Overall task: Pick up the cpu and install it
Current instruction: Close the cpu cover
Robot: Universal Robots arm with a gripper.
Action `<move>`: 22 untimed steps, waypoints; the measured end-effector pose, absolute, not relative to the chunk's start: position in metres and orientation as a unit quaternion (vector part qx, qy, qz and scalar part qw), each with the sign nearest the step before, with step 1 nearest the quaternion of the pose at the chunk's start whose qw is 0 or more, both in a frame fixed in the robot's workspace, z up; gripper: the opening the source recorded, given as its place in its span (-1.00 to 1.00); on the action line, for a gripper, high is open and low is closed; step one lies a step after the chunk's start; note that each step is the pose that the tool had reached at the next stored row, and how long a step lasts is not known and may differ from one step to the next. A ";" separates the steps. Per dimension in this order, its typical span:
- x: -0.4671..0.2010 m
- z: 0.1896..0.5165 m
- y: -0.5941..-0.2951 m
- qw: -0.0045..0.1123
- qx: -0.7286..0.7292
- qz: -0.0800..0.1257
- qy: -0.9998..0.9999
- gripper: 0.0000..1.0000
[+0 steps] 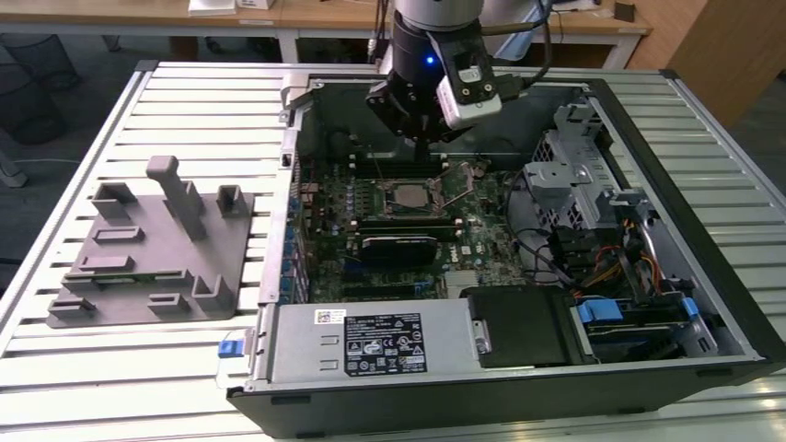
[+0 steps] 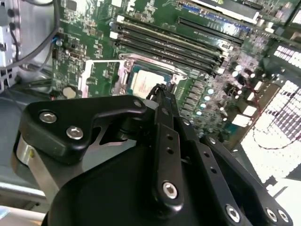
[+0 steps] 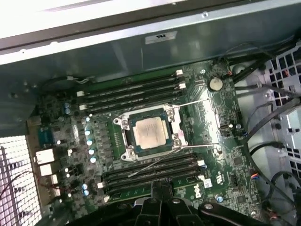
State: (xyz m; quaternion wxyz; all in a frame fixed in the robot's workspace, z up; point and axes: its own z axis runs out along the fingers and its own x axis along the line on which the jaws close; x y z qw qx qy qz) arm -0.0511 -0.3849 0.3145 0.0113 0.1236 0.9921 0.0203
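The cpu, a small pale silver square, lies flat in the socket frame on the green motherboard inside the open computer case. It also shows in the exterior view and, partly behind the finger, in the second wrist view. My gripper hangs above the board just behind the socket, apart from the cpu. Its black fingers meet in one narrow tip with nothing between them. Thin wire levers lie loose beside the socket.
Memory slots run along both sides of the socket. A metal drive cage and cables fill the case's side at the exterior view's right. A grey tray with upright pegs lies on the slatted table at the exterior view's left.
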 end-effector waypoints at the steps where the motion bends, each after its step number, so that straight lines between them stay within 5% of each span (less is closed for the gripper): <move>1: -0.051 0.313 -0.385 0.011 0.129 0.020 0.991 -0.79; 22: -0.014 0.282 -0.368 0.012 0.154 0.020 0.988 -0.79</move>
